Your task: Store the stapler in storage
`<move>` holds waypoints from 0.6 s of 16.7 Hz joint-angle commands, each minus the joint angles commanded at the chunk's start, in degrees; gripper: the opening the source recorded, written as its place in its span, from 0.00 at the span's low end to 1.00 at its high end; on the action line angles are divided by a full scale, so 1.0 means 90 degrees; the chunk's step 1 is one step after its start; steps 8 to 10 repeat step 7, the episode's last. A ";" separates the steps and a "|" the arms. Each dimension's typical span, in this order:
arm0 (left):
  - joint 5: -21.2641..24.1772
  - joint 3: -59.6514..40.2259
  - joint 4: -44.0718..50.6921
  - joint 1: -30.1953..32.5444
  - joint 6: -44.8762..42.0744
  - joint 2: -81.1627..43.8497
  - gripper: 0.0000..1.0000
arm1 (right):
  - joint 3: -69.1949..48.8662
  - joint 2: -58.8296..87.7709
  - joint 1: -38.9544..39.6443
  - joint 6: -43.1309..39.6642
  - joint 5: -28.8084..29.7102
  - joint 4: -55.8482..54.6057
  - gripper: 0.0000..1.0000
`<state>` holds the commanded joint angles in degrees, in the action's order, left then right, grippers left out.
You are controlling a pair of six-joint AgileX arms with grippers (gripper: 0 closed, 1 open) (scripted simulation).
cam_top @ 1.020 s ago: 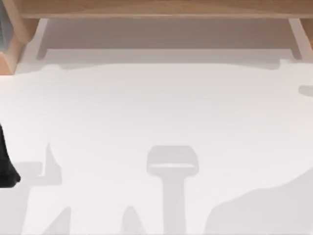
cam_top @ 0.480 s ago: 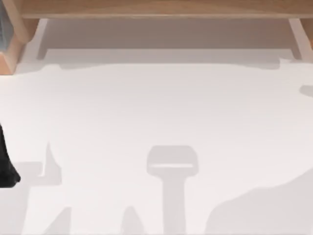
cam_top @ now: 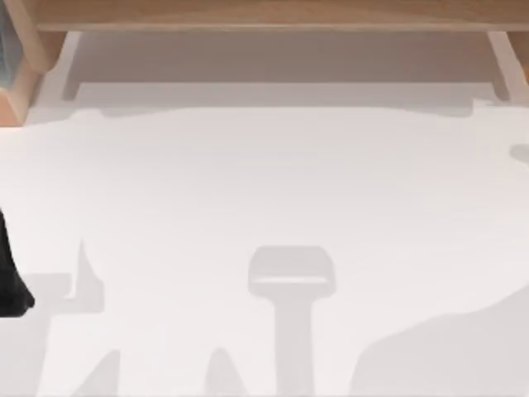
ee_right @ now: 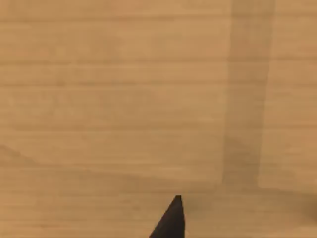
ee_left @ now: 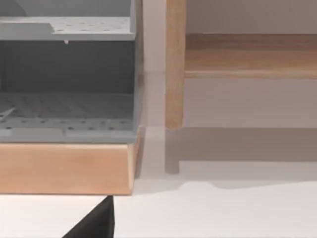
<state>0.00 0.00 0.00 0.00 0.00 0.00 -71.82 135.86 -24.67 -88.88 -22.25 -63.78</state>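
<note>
Resting at the white table's [cam_top: 264, 190] left edge, left hand [cam_top: 12, 285]; grip unclear.

The top view looks down on the white table [cam_top: 264, 190], its far edge under a wooden shelf [cam_top: 273, 15]. The left wrist camera faces the grey rack [ee_left: 67, 79] and the same shelf, close. The right wrist camera sits tight against wood planks [ee_right: 124, 99].

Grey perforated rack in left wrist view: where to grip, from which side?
On the grey rack, probably grip the upper shelf by its front lip, coming from the open front. There is a gap under that lip for a finger; the lower shelf lies flat on the wooden base.
</note>
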 joint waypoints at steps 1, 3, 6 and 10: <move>0.0000 0.0000 0.0000 0.0000 0.0000 0.0000 1.00 | 0.0000 0.0000 0.0000 0.0000 0.0000 0.0000 0.98; 0.0000 0.0000 0.0000 0.0000 0.0000 0.0000 1.00 | 0.0000 0.0000 0.0000 0.0000 0.0000 0.0000 1.00; 0.0000 0.0000 0.0000 0.0000 0.0000 0.0000 1.00 | 0.0000 0.0000 0.0000 0.0000 0.0000 0.0000 1.00; 0.0000 0.0000 0.0000 0.0000 0.0000 0.0000 1.00 | 0.0000 0.0000 0.0000 0.0000 0.0000 0.0000 1.00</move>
